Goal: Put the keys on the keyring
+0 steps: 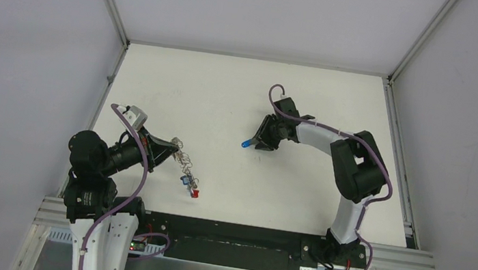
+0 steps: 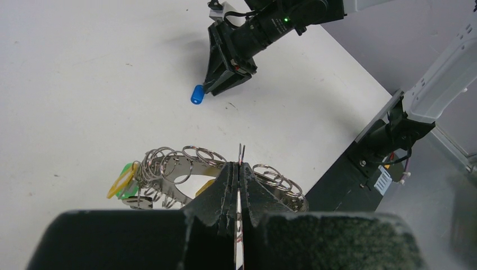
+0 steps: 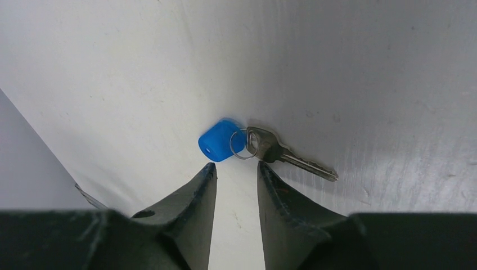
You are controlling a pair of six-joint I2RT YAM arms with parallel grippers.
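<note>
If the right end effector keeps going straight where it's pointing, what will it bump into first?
Probably the key's blue tag, lying on the table just ahead of the open right end effector. Depth is hard to judge.

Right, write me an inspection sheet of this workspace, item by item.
Surface: white table, faint scuffs.
Job's things: keyring pinched in the left gripper, green and yellow tags on it; blue-tagged key lying flat on the table, loose.
Clutter: nothing seen.
Grippers: left gripper shut on the keyring; right gripper open, fingertips just short of the blue-tagged key.
Cables: purple cables looped along both arms.
Surroundings: grey walls; metal frame rail at the near edge.
</note>
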